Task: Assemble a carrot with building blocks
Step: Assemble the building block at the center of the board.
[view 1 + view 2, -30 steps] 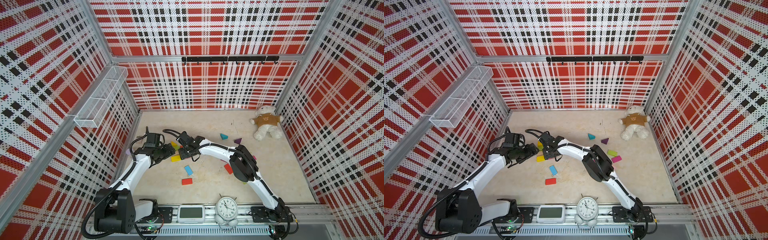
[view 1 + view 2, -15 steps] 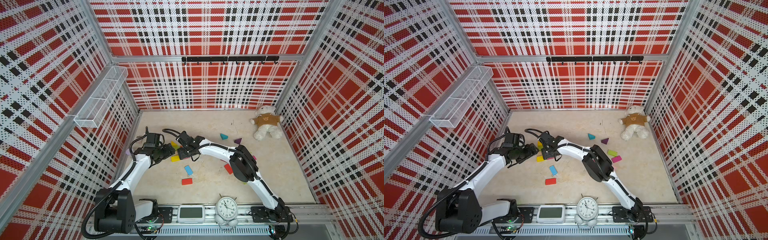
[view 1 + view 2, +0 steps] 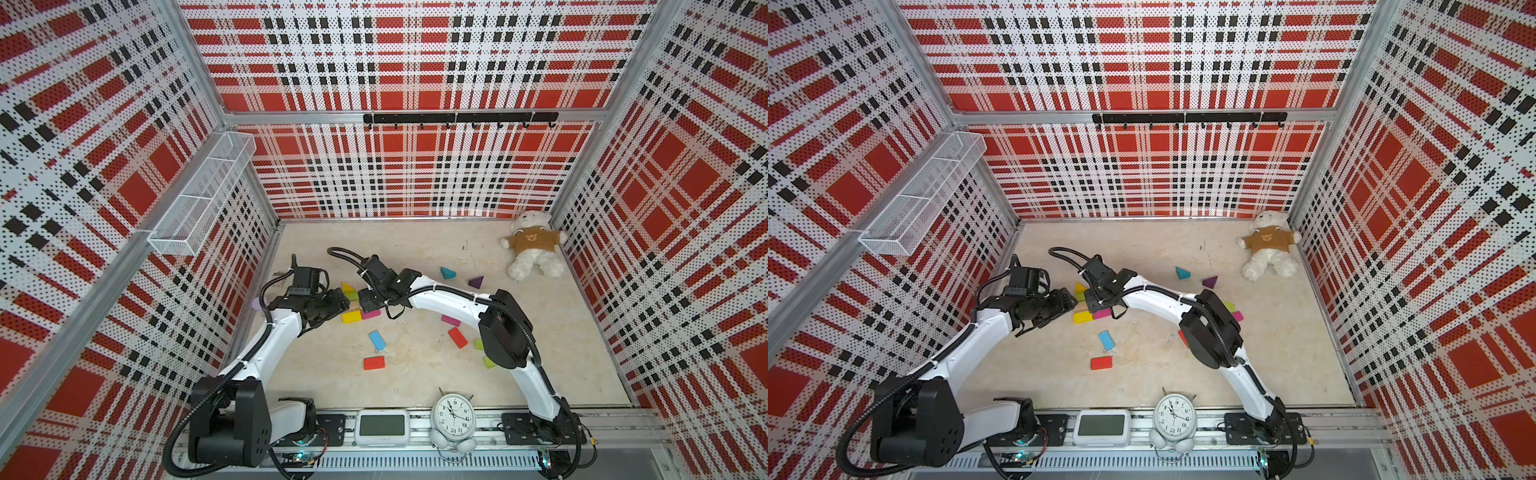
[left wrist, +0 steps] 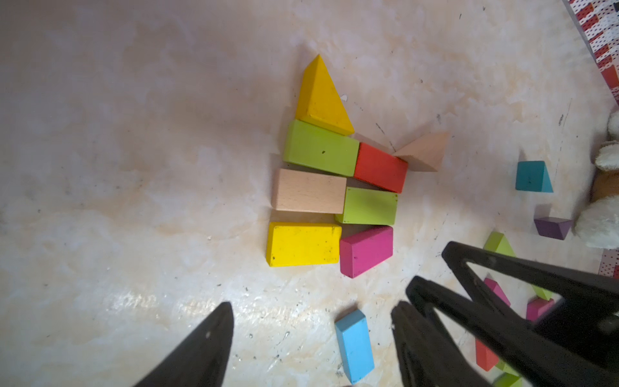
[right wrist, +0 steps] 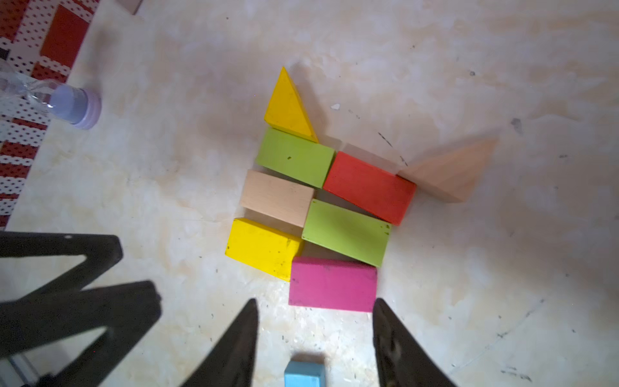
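So the right claw (image 5: 315, 318) hangs just short of the magenta block (image 5: 333, 284), jaws apart, gripping nothing. Left claw (image 4: 311, 335) is spread wide and empty too, the blue block (image 4: 354, 345) lying loose near it. The carrot so far: flat blocks (image 4: 308, 191) in two touching columns on the bench (image 3: 415, 249), a yellow triangle (image 4: 321, 97) capping one end, a tan triangle (image 4: 423, 152) touching a corner of the red block (image 4: 380, 167). The left arm (image 3: 266, 345) and right arm (image 3: 449, 297) bend in low from opposite sides.

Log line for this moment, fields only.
left gripper: jaws open, empty | right gripper: jaws open, at magenta block | blue block: lying loose
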Controlling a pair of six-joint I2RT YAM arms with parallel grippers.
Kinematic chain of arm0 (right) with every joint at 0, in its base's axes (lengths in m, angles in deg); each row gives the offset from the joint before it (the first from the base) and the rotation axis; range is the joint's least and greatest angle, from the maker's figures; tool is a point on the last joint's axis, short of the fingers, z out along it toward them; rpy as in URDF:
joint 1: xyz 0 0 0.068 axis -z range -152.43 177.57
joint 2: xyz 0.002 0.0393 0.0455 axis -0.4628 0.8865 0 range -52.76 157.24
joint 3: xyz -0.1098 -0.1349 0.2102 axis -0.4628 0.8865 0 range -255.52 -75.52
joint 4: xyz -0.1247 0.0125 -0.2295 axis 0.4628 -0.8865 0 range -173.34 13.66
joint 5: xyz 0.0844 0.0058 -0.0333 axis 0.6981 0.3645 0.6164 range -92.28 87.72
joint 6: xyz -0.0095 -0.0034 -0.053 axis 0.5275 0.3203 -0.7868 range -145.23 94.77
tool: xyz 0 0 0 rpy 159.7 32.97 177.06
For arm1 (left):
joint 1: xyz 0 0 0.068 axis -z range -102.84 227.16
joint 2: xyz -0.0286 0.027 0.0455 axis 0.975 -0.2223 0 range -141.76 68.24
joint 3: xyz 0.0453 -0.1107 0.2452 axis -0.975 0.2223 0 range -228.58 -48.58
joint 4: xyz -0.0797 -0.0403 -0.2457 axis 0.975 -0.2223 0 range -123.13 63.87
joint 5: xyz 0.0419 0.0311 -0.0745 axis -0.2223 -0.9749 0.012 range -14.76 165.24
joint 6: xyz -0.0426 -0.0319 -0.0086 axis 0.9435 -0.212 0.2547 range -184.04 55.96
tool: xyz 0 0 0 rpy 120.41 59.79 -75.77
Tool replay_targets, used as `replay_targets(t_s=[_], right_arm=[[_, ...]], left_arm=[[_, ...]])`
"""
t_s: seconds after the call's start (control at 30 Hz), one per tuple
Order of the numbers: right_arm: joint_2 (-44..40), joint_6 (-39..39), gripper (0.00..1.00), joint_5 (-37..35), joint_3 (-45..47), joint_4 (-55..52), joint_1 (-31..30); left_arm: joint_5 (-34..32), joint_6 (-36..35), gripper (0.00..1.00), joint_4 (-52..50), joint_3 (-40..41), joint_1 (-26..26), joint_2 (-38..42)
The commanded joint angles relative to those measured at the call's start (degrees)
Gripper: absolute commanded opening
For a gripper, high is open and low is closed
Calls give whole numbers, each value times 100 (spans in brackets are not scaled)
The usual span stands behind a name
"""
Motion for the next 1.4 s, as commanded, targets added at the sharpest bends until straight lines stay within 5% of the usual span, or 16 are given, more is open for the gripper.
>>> replay_targets(t_s=[0.0, 0.23, 1.03, 1.37], right_arm=[[67, -114, 43, 156, 45, 200, -46], [370, -113, 31, 560, -206, 343, -147], [813, -22, 33, 725, -631, 244, -200], [-236, 36, 27, 400, 728, 564, -196]], left_arm=[[4, -3, 74, 96, 76, 18, 40], [-162, -16, 71, -100, 107, -102, 407], [-1, 11, 71, -133, 291, -436, 741], [40, 268, 63, 182, 600, -170, 543]])
